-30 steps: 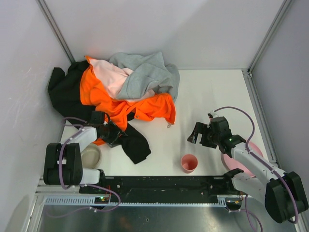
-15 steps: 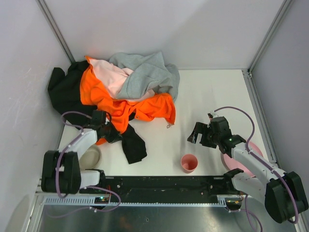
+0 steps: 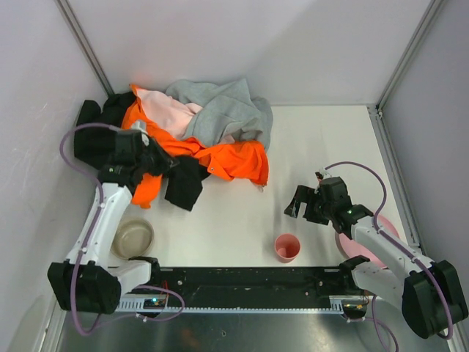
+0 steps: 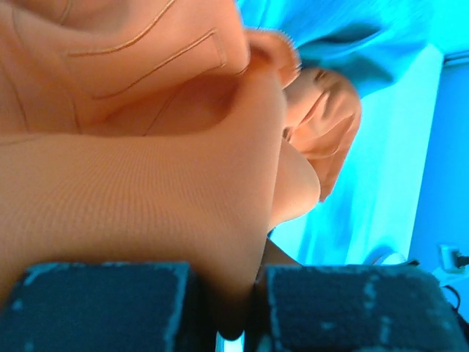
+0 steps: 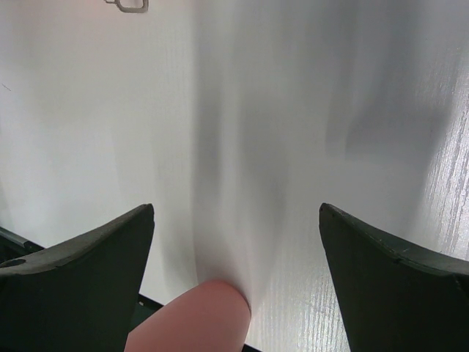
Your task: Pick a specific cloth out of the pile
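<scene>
Small thin black cloth (image 3: 183, 185), limp and light, hangs at 9 o'clock of white bench (image 3: 322, 147) against the mixed garment pile (image 3: 216, 117), left tool (image 3: 163, 165) pressed together on it plus orange fabric (image 4: 146, 191); free corner judged cleaner hold; right tool (image 3: 302, 207) spread, empty.

Overhead view down on whole table (image 3: 322, 147), left wrist lifting cloth at pile (image 4: 146, 169), right wrist beside pink cup (image 5: 192, 321)

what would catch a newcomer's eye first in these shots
The bright orange garment in the pile at the far left of the table stands out most. At its near edge the left gripper is shut on the cloth, a small black piece trailing from it. To the right, the right gripper is open above bare table, with a pink cup nearby.
</scene>
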